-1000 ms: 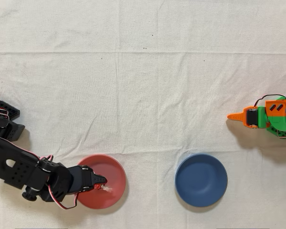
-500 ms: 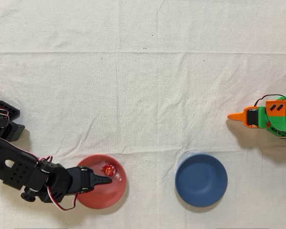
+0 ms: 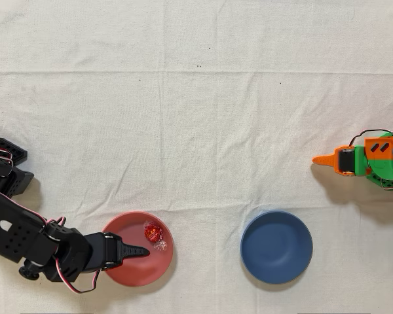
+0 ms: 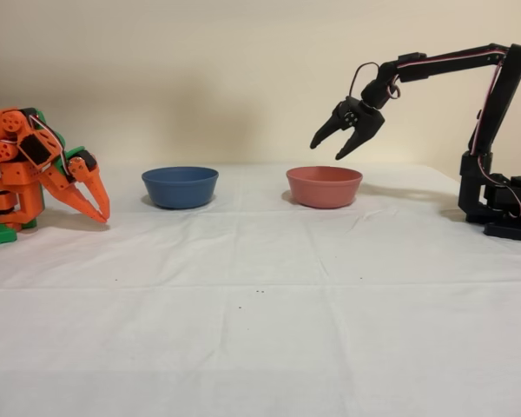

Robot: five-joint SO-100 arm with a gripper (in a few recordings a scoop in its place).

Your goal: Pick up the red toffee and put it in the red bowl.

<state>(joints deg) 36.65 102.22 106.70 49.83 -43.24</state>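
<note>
In the overhead view the black arm's gripper [image 3: 139,251] is seen at the lower left, reaching in over the left part of the red bowl [image 3: 139,271]. Its fingers are parted and nothing is held between them; in the fixed view the gripper [image 4: 329,148] is seen hanging above the bowl's rim with the two fingers spread apart.

The red toffee [image 3: 153,232] lies inside the red bowl, in its upper half as the overhead view shows it, just beside the fingertips but apart from them. It is seen as a small round sweet in glossy red foil, with a twist of clear-white wrapper trailing toward the lower right. The bowl is a plain, matte salmon-red, and in the fixed view the red bowl [image 4: 324,187] hides the sweet behind its wall.

To the right in the overhead view, well apart, a dark blue bowl [image 3: 276,246] of like size stands. At the far right the idle orange arm [image 3: 363,160] is parked.

Everything rests on a creased white tablecloth [image 3: 196,118]; a plain beige wall [image 4: 200,69] is seen behind it.
</note>
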